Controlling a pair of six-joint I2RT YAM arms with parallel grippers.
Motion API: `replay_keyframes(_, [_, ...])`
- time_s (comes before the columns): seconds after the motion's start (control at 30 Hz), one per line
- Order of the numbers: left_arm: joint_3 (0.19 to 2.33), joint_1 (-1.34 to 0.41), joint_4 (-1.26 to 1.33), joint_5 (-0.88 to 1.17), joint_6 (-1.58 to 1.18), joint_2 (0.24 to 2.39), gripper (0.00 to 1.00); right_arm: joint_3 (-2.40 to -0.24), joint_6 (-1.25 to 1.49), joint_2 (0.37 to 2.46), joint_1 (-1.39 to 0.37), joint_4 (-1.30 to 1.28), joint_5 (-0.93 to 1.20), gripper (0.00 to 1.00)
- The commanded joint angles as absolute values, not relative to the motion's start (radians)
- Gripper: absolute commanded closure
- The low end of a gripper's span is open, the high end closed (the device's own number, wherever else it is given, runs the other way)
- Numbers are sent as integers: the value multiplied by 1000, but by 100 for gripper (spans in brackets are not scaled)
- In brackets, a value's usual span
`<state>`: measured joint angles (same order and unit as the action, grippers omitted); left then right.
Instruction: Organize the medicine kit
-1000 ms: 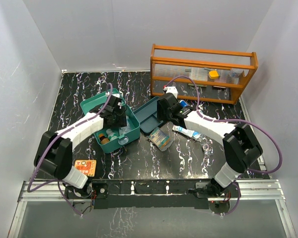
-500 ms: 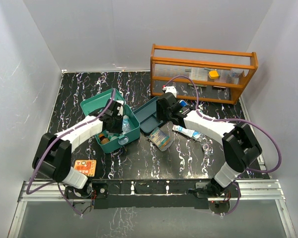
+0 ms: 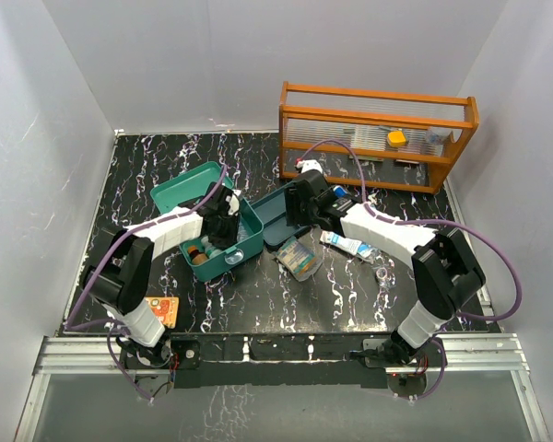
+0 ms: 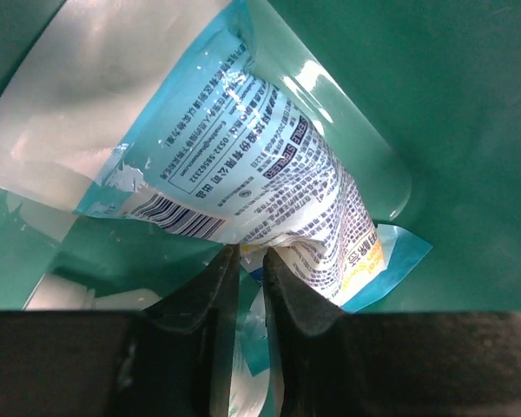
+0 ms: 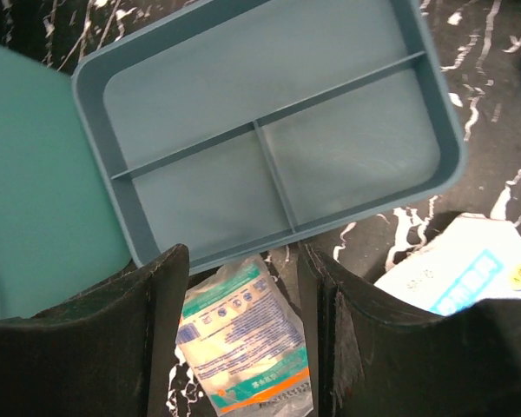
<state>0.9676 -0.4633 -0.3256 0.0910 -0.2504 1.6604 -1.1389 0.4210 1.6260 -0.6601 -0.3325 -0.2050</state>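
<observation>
The medicine kit (image 3: pixel 240 255), a teal box with its lid (image 3: pixel 178 189) open, stands left of centre and holds small bottles (image 3: pixel 199 252). My left gripper (image 3: pixel 223 221) reaches down into it. In the left wrist view the left gripper (image 4: pixel 250 254) is shut on a fold of a blue-and-white printed packet (image 4: pixel 243 148) against the teal floor (image 4: pixel 434 104). The divided insert tray (image 3: pixel 278 217) lies on the table right of the box. My right gripper (image 3: pixel 304 204) hovers over its near rim. In the right wrist view the right gripper (image 5: pixel 241 259) is open above the empty tray (image 5: pixel 269 130) and a green-and-orange packet (image 5: pixel 243 347).
The orange slatted rack (image 3: pixel 373 133) stands at the back right with small items on its shelf. A green-and-orange packet (image 3: pixel 298 258) lies in front of the tray, a white-and-blue tube (image 3: pixel 348 244) and a small clear item (image 3: pixel 382 273) to its front right. An orange card (image 3: pixel 158 310) lies front left.
My left gripper has moved right and deeper into the box and closed on the blue-and-white packet. The right gripper has hardly moved and stays open.
</observation>
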Motion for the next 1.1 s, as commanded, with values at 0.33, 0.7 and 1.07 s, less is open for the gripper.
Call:
replay_keyframes(0.33, [943, -466, -298, 20, -302, 1526, 74, -1273, 287, 1701, -682, -235, 196, 38])
replay_keyframes(0.7, [943, -453, -229, 54, -343, 1548, 80, -1281, 280, 1716, -689, -232, 210, 38])
replay_keyframes(1.07, [934, -453, -152, 99, -353, 1637, 82, -1292, 279, 1735, -696, -234, 225, 39])
